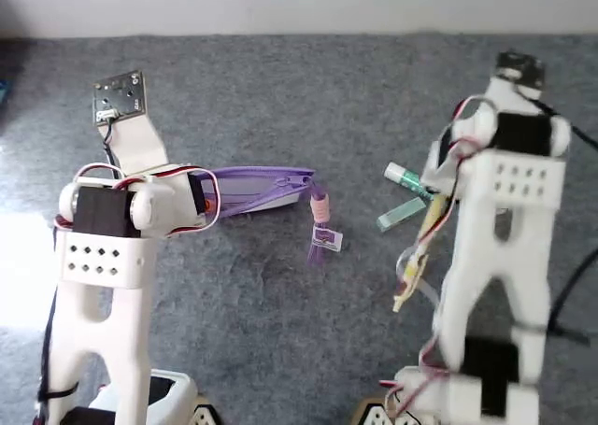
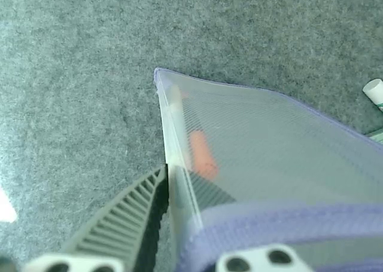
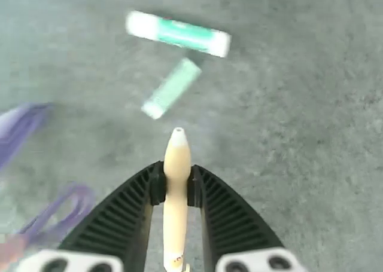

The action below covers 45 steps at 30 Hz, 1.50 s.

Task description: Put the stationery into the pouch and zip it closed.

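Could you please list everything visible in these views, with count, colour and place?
pouch: one, translucent with purple trim, left of centre on the table
orange item: one, orange, inside the pouch; kind unclear
zip charm: one, pink with a purple tag, at the pouch's end nearest the right arm
tube: one, green and white, lying by the right arm
small piece: one, green, beside the tube
pen: one, cream, in the right end effector
table: one, grey, textured covering
left end effector: one, black fingers, shut on the pouch's edge
right end effector: one, black fingers, shut on the pen
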Tool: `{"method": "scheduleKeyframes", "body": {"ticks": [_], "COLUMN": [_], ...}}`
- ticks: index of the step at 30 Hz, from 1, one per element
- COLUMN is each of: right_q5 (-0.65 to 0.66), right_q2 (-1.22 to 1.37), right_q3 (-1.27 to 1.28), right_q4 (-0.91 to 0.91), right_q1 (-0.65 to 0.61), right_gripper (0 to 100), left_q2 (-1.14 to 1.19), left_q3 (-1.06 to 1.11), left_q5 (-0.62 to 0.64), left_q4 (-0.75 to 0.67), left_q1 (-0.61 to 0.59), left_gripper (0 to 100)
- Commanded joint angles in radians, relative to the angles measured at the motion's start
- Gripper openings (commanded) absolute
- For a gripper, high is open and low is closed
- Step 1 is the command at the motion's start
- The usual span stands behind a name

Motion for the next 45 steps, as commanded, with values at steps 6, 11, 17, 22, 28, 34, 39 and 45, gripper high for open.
{"method": "scheduleKeyframes", "body": {"ticks": [6, 11, 17, 22, 28, 34, 39, 45], "right_q5": [0.006, 0.012, 0.035, 0.19, 0.285, 0.344, 0.443, 0.45], "right_q2": [-0.398, -0.547, -0.576, -0.545, -0.547, -0.55, -0.673, -0.858], "right_q3": [0.0, 0.003, 0.006, 0.069, 0.272, 0.471, 0.692, 0.789], "right_q4": [-0.185, -0.407, -0.634, -0.832, -0.989, -1.122, -1.141, -0.957], "right_q1": [-0.329, -0.585, -0.762, -0.816, -0.819, -0.816, -0.812, -0.812], "right_gripper": [0.9, 0.9, 0.9, 0.9, 0.9, 0.9, 1.5, 20.4], "left_q2": [0.002, 0.002, 0.002, 0.002, 0.002, 0.002, 0.002, 0.002], "left_q3": [-0.039, -0.039, -0.038, -0.038, -0.038, -0.038, -0.038, -0.038], "left_q5": [0.012, 0.012, 0.012, 0.012, 0.012, 0.012, 0.012, 0.012], "left_q4": [-0.029, -0.029, -0.029, -0.029, -0.028, -0.028, -0.025, -0.025], "left_q1": [0.008, 0.008, 0.008, 0.008, 0.008, 0.003, 0.002, 0.002], "left_gripper": [1, 1, 1, 1, 1, 1, 1, 1]}}
